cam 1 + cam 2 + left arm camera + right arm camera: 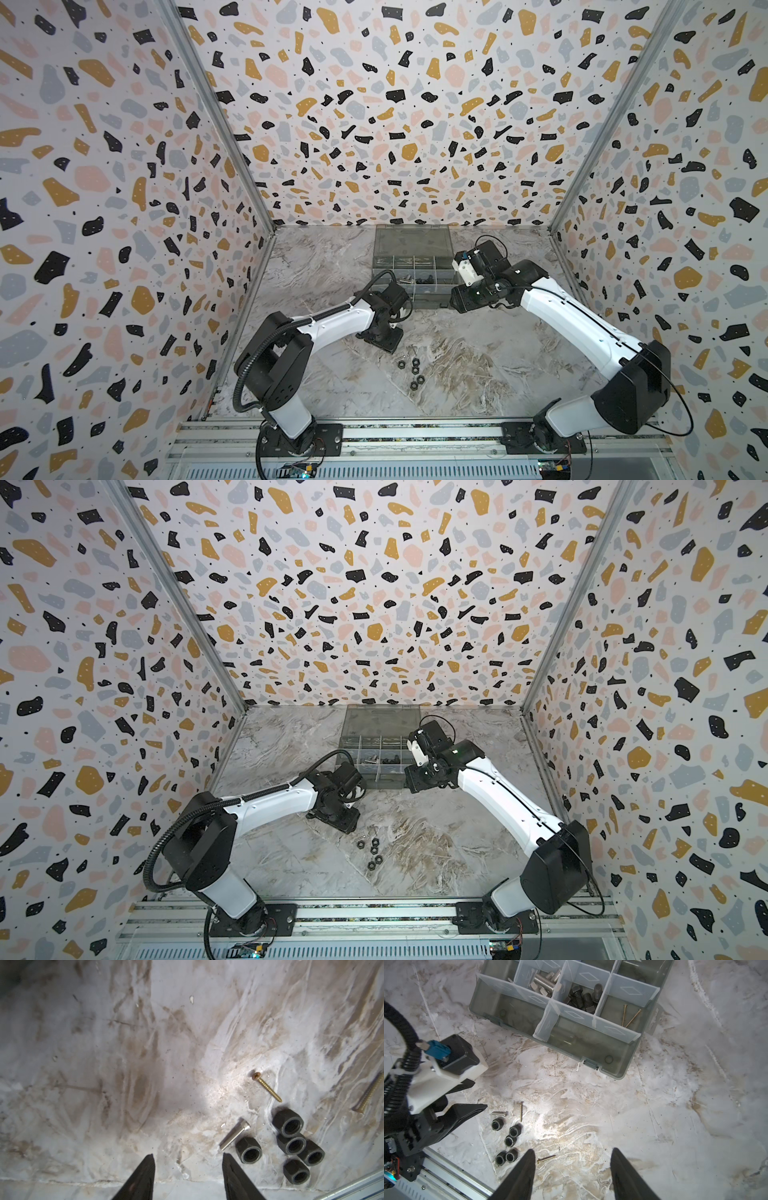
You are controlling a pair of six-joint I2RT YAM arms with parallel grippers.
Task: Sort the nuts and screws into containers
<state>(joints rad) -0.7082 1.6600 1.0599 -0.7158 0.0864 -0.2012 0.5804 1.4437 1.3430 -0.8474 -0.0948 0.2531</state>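
Nuts point(509, 1141) clustered near front rail point(456, 1174); open tabletop point(591, 1105) toward containers point(575, 1014).

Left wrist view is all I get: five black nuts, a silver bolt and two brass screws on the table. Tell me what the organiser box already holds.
Observer: In the right wrist view, silver hex bolts lie in one compartment of the organiser box.
Operator: Name what sits next to them.
Observer: Black bolts lie in the adjoining compartment, across one thin divider.
Operator: Keep going along that row.
Observer: Two thin brass screws, like the ones on your table, lie in the compartment beyond the black bolts.
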